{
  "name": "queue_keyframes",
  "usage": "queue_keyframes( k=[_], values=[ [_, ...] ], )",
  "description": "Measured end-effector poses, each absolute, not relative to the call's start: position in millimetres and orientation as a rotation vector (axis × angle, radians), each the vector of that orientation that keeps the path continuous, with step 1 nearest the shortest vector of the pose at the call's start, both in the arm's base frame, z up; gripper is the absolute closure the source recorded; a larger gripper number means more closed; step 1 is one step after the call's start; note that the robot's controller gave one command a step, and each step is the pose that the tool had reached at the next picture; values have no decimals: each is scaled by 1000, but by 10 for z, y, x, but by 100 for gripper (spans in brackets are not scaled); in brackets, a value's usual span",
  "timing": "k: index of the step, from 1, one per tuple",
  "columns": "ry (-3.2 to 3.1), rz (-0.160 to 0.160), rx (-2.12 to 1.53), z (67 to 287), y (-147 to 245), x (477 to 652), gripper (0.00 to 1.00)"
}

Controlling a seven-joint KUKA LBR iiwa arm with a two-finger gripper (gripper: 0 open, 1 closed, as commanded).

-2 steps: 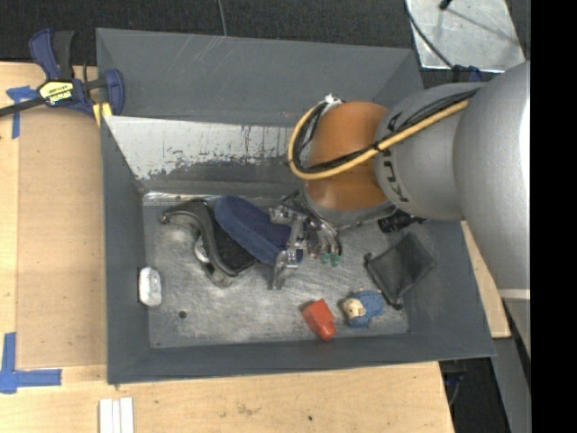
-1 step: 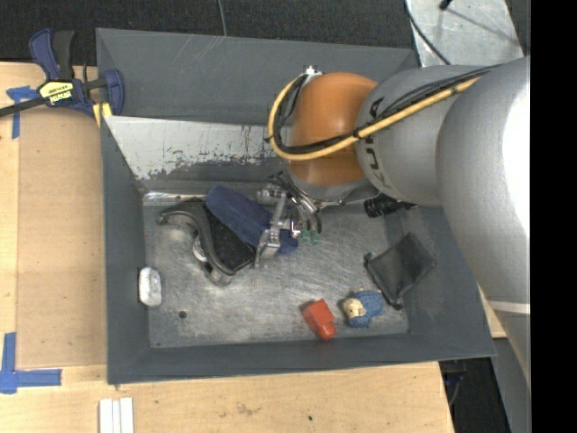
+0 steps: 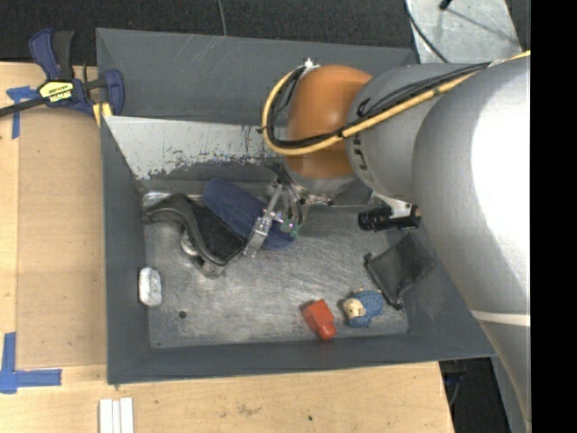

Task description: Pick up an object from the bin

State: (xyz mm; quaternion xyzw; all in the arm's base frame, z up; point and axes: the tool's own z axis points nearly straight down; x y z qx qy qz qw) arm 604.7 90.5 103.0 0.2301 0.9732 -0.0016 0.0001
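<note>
Arm slants in from the right, pincer over dark blue object, grip state unclear.

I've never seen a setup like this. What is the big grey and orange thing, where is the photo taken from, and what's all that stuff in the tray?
The big grey shape entering from the right is a robot arm; the orange dome is a cover on its wrist. One camera looks down from above, slightly to one side. The tray is a grey metal bin. The arm's grasping part, the end effector, is down at a dark blue cloth-like thing near the back, beside a black curved piece. Also there: a small silvery lump on the left, a red block and a little blue figure in front, and a black folded piece on the right. Whether anything is gripped, I cannot tell.
</note>
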Motion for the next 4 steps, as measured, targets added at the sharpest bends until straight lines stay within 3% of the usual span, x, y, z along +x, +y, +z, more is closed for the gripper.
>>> queue_keyframes(
  k=[1,2,3,4],
  values=[
    [3020,-10,874,736,954,6071,0],
    [3022,-4,871,753,944,6072,0],
    [3014,-3,869,775,932,6095,100],
    [3012,5,866,1380,923,6117,100]
  ],
)
